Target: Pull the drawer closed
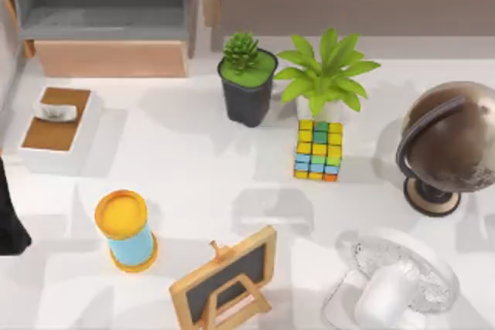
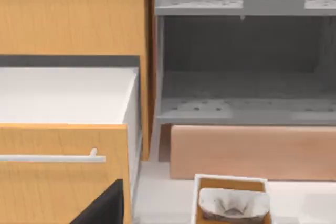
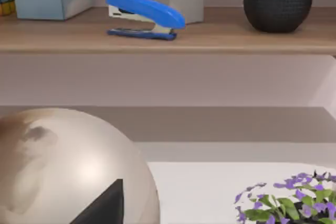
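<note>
Drawer [image 1: 112, 58]: stands open at the table's far left corner, wood front panel facing the table, long axis left to right.
Left gripper [image 1: 9, 218]: at the table's left edge, nearer arm; drawer lies ahead of it; finger state cannot be told.
Right arm: parked, facing the globe [image 3: 68, 166].
Tissue box [image 1: 56, 120]: right of gripper and drawer.

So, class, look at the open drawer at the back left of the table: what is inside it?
The drawer shows bare white walls and floor behind its light-wood front panel, with no objects on the visible floor. The strip just behind the panel is hidden.
</note>
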{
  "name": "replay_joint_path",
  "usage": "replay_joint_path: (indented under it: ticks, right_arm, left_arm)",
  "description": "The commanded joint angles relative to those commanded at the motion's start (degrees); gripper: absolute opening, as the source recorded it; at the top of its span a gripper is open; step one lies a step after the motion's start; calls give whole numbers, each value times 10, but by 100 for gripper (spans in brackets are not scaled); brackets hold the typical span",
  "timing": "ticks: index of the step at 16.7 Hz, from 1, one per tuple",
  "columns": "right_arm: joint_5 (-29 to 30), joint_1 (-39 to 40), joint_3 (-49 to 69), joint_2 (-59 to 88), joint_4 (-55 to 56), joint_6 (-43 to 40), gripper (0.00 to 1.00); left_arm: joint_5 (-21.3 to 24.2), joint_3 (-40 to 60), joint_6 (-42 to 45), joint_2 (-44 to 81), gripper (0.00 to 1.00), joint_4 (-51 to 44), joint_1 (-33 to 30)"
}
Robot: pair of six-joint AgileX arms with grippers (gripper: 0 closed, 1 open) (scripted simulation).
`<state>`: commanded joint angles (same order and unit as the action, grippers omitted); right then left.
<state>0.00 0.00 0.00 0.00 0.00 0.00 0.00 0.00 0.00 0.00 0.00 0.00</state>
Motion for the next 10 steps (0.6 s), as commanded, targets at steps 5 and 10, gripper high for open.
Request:
replay_joint_path:
  ticks: [5, 10]
  right_arm:
    - [0, 0, 0, 0, 0, 0, 100]
    - [0, 0, 0, 0, 0, 0, 100]
  left_arm:
    - [-11, 28, 1, 38, 100, 14, -18]
    - [-67, 143, 3, 206, 100, 75, -77]
